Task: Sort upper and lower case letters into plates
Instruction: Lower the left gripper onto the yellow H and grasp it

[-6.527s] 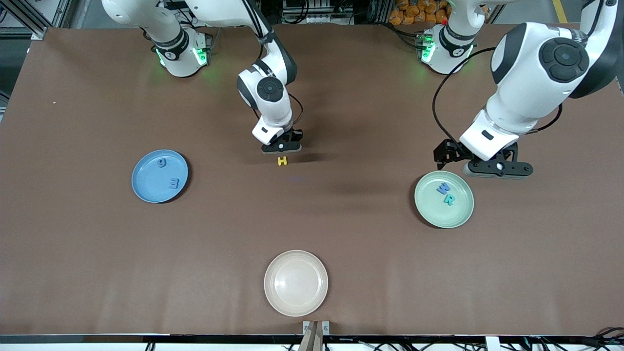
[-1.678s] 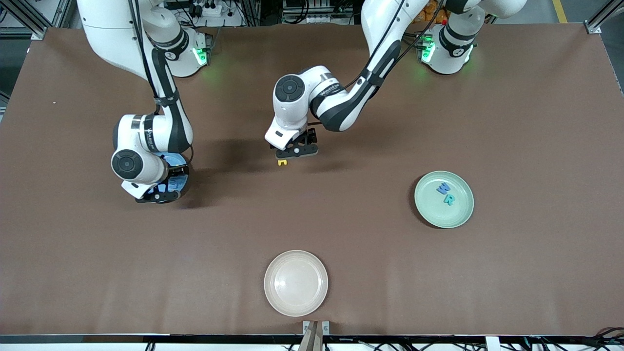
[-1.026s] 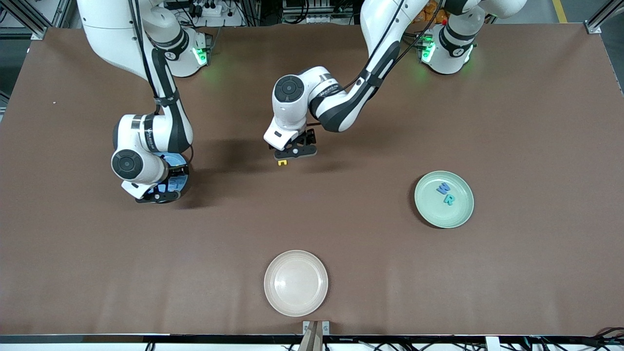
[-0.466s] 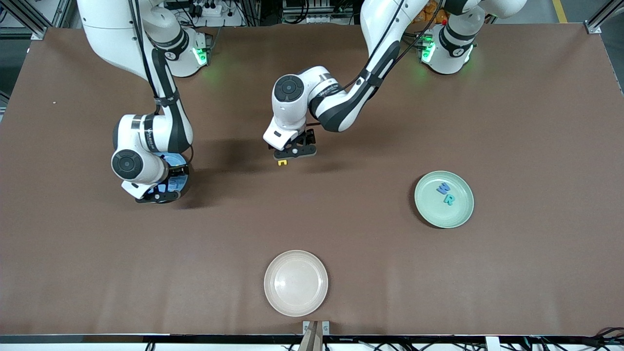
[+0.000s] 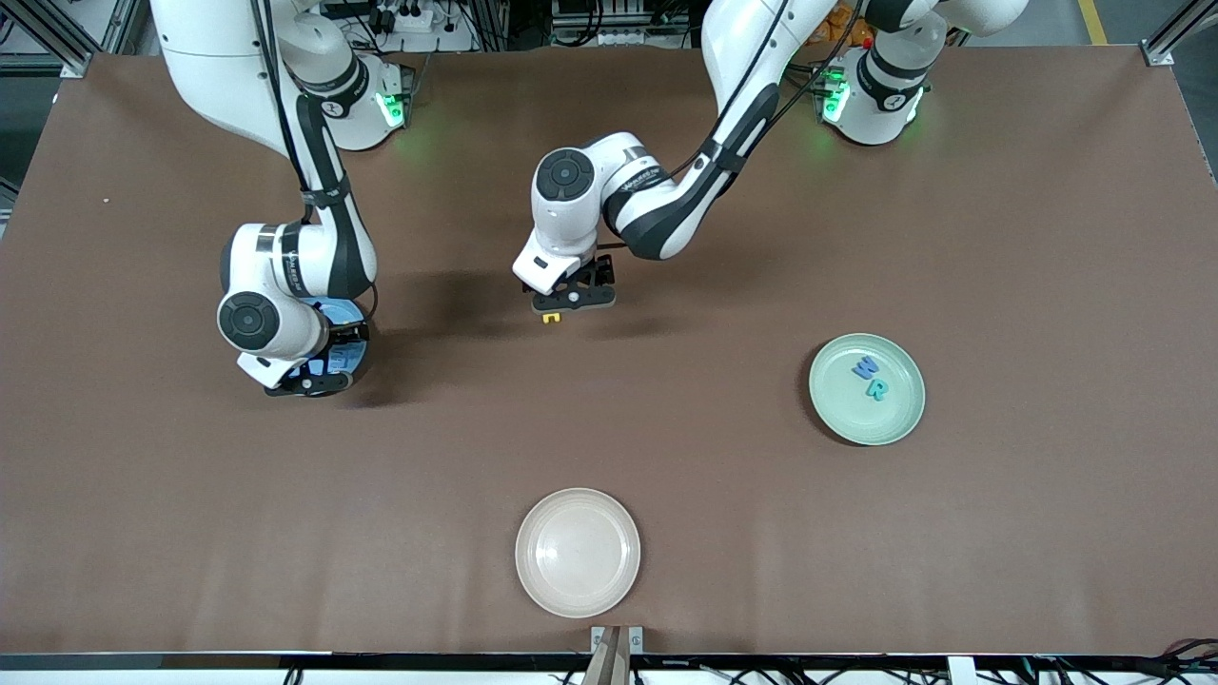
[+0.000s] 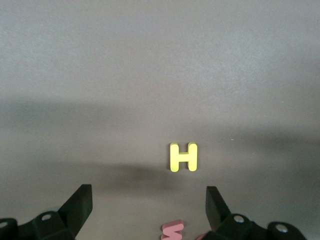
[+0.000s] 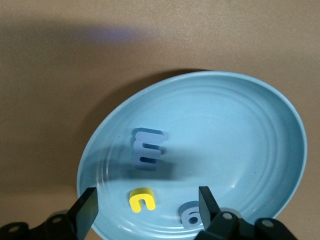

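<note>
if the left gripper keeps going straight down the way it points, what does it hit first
Probably the pink letter lying between its open jaws, or bare table beside it. The left gripper points down just short of the yellow H; depth is unclear.

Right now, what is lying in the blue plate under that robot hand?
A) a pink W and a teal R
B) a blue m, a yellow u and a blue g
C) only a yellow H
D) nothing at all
B: the right wrist view shows the blue plate holding a blue m, a yellow u and a blue g.
</note>
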Tool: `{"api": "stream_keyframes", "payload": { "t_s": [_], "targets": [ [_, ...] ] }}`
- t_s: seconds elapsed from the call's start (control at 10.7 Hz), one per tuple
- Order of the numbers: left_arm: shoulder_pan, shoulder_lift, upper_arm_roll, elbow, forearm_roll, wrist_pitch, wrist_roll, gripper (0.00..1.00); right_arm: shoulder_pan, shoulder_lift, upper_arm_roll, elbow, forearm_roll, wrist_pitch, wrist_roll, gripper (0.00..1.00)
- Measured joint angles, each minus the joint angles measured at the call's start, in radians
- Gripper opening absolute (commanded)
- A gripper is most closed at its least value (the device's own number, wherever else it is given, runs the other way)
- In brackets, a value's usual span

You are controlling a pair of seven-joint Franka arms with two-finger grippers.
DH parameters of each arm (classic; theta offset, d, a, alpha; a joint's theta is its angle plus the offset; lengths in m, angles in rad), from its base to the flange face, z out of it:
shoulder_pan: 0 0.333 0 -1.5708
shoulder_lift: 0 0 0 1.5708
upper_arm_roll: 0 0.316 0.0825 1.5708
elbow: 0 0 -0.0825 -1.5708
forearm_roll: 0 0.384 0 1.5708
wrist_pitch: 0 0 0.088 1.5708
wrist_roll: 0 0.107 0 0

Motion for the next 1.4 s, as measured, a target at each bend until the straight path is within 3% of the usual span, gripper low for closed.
{"api": "stream_keyframes", "payload": {
  "t_s": [0.93,1.4],
  "targets": [
    [-0.083,0.14,0.101,0.147,-0.006,0.03,0.0,1.0,-0.133,0.0,-0.002,-0.01,0.0,0.017,-0.162,0.93],
    [-0.129,0.179,0.145,0.19,-0.059,0.031,-0.002,0.85,-0.132,0.0,0.004,-0.009,0.0,0.019,-0.163,0.94]
  ]
}}
